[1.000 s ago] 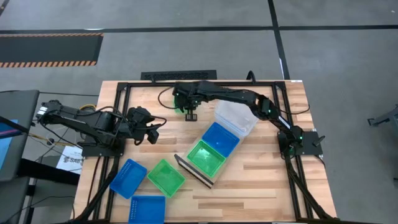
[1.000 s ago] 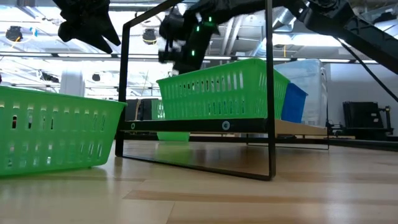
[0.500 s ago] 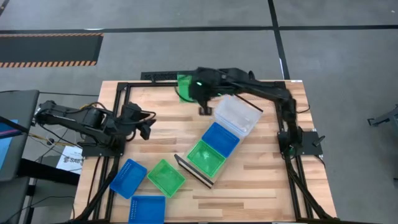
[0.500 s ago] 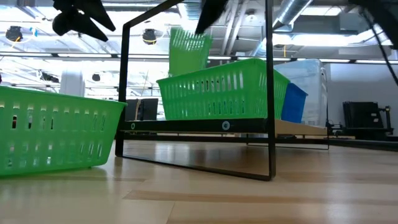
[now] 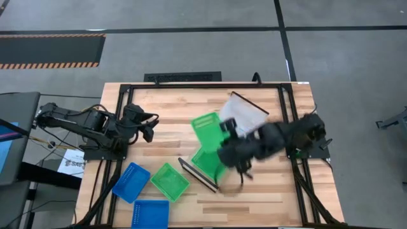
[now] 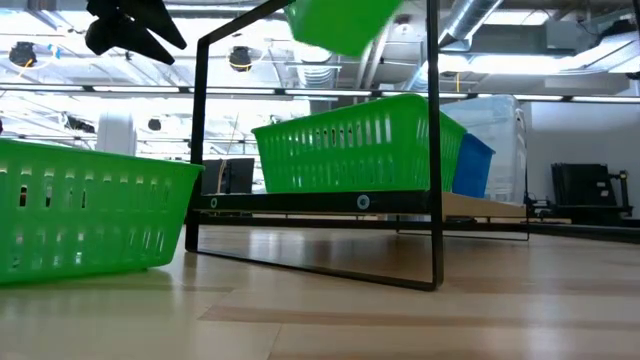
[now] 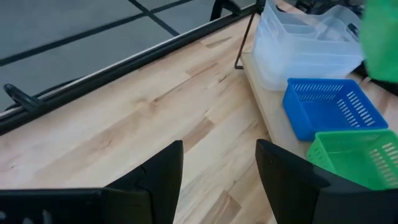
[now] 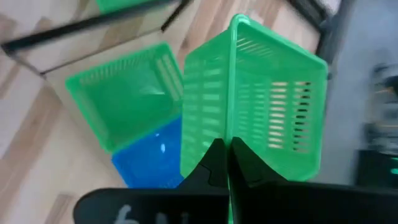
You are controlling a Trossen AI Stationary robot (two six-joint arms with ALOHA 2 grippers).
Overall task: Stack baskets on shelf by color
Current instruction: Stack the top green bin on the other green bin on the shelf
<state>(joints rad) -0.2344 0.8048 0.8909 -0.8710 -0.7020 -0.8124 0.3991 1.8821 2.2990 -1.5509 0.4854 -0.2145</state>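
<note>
The shelf [image 5: 191, 170] lies slantwise mid-table and carries clear baskets [image 5: 247, 109], a blue basket [image 8: 152, 158] and a green basket [image 5: 205, 162]. My right gripper [image 8: 229, 149] is shut on another green basket [image 5: 206, 126], held high over the shelf; the low view shows that basket [image 6: 345, 20] at the top. A third green basket [image 5: 170, 181] and two blue ones [image 5: 131, 181] [image 5: 151, 213] rest on the table near the front left. My left gripper [image 5: 149, 124] hovers open at the left, with nothing between its fingers [image 7: 161, 168]. My right gripper pinches one wall of the green basket at its rim [image 8: 232, 134], one finger on each side of the wall. The basket sticks out beyond the fingertips, tipped on edge. It is lifted clear of shelf and table.
A black metal frame [image 5: 127, 89] runs around the tabletop. The shelf's black end frame [image 6: 435, 150] stands upright near the low camera. Bare wood [image 5: 267, 191] lies at the front right.
My right gripper has risen from the table's far edge with the green basket and swung quickly toward the near side, over the shelf, rolling its wrist so the basket tips. My left gripper drew back slightly toward the left edge.
</note>
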